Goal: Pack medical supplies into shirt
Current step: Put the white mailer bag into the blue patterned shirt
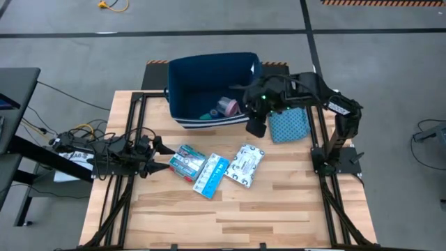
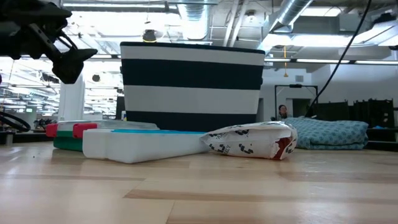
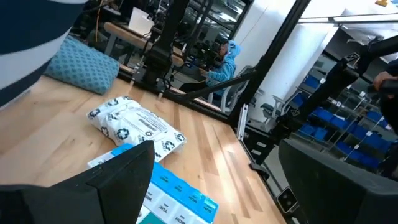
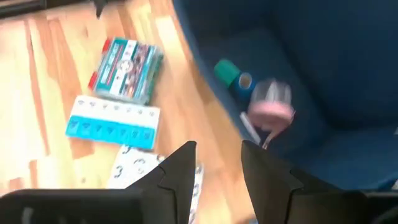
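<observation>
A navy and white striped bin [image 1: 209, 84] stands at the table's far middle. In it lie a clear cup with a pink lid and a teal roll [image 4: 226, 70]. On the table in front of it lie a teal and red flat box [image 1: 188, 160], a blue and white flat box [image 1: 211, 174] and a white printed pouch [image 1: 245, 165]. My right gripper [image 4: 217, 163] hangs partly open above the bin's near right corner, holding nothing. My left gripper [image 1: 162, 155] is open just left of the teal box, above the table [image 2: 71, 59].
A teal patterned cloth [image 1: 288, 124] lies folded right of the bin, under my right arm. Bare wood spreads across the near half of the table [image 1: 230, 223]. Dark frame rails run along both table sides. A person sits in the room beyond the table [image 3: 222, 59].
</observation>
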